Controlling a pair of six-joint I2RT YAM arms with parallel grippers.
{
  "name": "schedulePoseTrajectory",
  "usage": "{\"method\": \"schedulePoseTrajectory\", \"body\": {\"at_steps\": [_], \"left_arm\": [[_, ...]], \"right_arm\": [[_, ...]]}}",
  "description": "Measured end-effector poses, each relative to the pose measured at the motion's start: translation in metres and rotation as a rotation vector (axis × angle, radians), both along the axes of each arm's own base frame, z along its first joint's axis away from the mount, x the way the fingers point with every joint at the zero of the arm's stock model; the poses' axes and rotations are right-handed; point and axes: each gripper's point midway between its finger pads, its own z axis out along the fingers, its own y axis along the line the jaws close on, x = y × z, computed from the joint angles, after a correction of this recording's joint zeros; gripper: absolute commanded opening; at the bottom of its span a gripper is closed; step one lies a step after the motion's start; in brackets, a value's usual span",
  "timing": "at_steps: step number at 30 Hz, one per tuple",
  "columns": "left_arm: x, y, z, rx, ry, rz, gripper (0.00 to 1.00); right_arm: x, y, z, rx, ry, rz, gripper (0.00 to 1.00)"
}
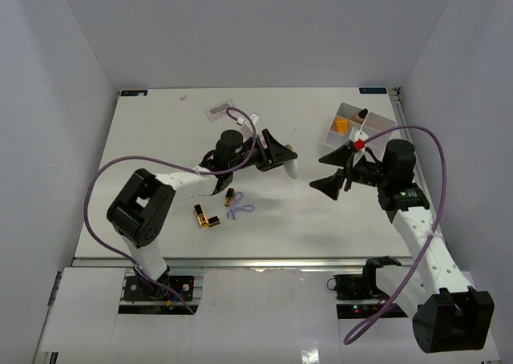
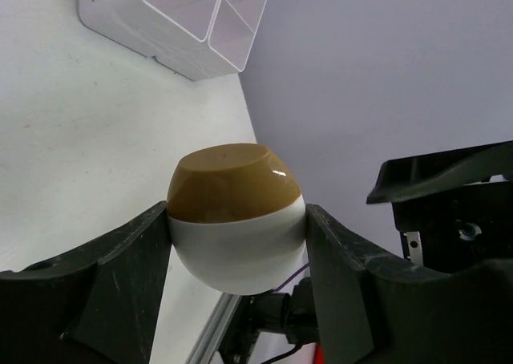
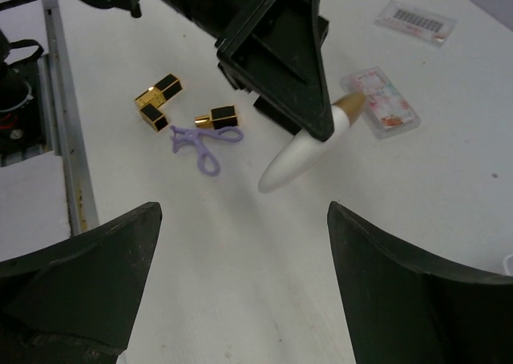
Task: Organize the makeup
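White table [image 1: 160, 139], tray [image 1: 381, 122] at its far right. The left gripper [image 1: 280, 154] clamps a white tube [image 2: 236, 244] near its tan cap, mid-table. The right gripper [image 3: 240, 284] is spread wide just beside it, holding nothing. Lipsticks [image 3: 159, 93] and a purple loop [image 3: 200, 149] lie nearby.

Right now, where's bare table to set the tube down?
Bare: near centre, between purple loop and right arm; far edge, between clear packet and tray. Crowded: around the lipsticks, and between the left gripper, holding the white tube, and the right gripper.
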Motion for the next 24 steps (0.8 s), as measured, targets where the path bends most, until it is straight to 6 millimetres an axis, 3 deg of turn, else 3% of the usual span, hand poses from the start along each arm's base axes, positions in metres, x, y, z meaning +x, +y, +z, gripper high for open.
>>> {"method": "schedulePoseTrajectory", "body": {"at_steps": [8, 15, 19, 24], "left_arm": [[0.002, -0.017, 0.019, -0.129, 0.067, 0.041, 0.10], [0.006, -0.034, 0.019, -0.186, 0.125, 0.048, 0.10], [0.006, -0.042, 0.016, -0.197, 0.153, 0.043, 0.10], [0.006, -0.048, 0.021, -0.212, 0.158, 0.044, 0.11]], "right_arm": [[0.046, -0.011, -0.001, 0.016, 0.059, -0.269, 0.91], [0.057, -0.007, 0.006, 0.063, 0.084, -0.355, 0.96], [0.059, -0.004, 0.000, 0.071, 0.095, -0.365, 1.00], [0.064, -0.001, -0.016, 0.053, 0.134, -0.382, 0.91]]}}
